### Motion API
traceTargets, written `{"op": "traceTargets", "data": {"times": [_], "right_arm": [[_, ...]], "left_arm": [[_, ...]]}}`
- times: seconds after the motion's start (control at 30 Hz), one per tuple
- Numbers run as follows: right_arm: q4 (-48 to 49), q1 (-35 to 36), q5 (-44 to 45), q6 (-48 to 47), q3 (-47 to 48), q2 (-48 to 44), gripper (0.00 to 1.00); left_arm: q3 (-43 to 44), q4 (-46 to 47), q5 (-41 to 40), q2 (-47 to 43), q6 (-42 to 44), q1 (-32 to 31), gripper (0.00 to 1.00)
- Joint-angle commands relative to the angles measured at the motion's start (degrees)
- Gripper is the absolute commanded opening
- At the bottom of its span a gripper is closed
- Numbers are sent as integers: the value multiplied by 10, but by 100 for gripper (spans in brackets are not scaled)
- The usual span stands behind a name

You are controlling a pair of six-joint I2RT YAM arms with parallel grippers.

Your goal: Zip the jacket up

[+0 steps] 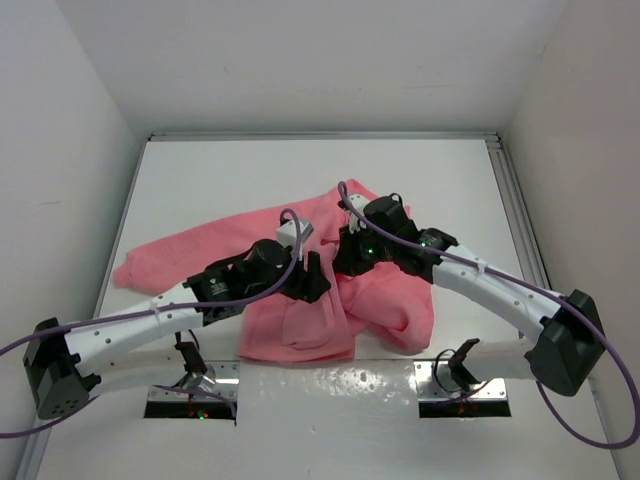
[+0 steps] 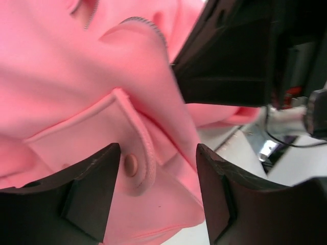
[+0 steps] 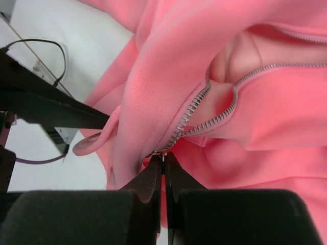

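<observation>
The salmon-pink fleece jacket (image 1: 300, 320) lies crumpled on the white table, one sleeve stretched to the left. My right gripper (image 3: 163, 155) is shut on the small metal zipper pull (image 3: 162, 151), where the two rows of zipper teeth (image 3: 204, 120) meet and spread apart beyond it. My left gripper (image 2: 158, 178) is open just above the jacket's snap-flap pocket (image 2: 130, 164), with fabric between its fingers but not pinched. In the top view both grippers, left (image 1: 313, 278) and right (image 1: 350, 255), sit close together over the jacket's middle.
The white table (image 1: 230, 180) has raised side walls and a metal rail (image 1: 520, 215) on the right. The right arm's black body (image 2: 240, 51) hangs close above my left gripper. Cables and brackets (image 1: 460, 365) sit at the near edge.
</observation>
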Motion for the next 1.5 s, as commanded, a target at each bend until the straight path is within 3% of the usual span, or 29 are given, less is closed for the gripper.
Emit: {"op": "traceTargets", "data": {"times": [0.0,0.07,0.13,0.2,0.37,0.4,0.53,0.57,0.8,0.87,0.97,1.2,1.33,1.47], "right_arm": [[-14,1,25,-2,27,3,0],[-20,1,34,-3,31,9,0],[-20,1,41,-1,34,11,0],[-13,1,53,4,38,18,0],[-7,1,59,16,46,30,0],[-7,1,64,18,47,30,0],[-8,2,68,25,47,27,0],[-8,1,70,24,45,25,0],[-9,1,103,28,47,30,0],[-8,1,109,36,56,43,0],[-7,1,119,42,73,65,0],[3,2,114,54,58,39,0],[5,1,85,59,41,15,0],[11,1,62,67,24,-13,0]], "left_arm": [[36,-23,-85,22,-6,-30,55],[53,-47,-162,26,-20,-70,40],[69,-78,-236,29,-36,-94,31],[106,-103,-267,42,-48,-144,16],[143,-137,-349,107,-92,-231,6],[144,-145,-363,116,-100,-238,7],[136,-146,-388,141,-155,-241,34],[136,-151,-394,141,-167,-241,36],[143,-226,-479,103,-244,-262,36],[143,-207,-449,110,-228,-263,44],[139,-143,-396,140,-208,-273,46],[133,-102,-461,192,-231,-274,70],[125,-54,-443,211,-205,-240,72],[133,-47,-480,239,-198,-218,71]]}}
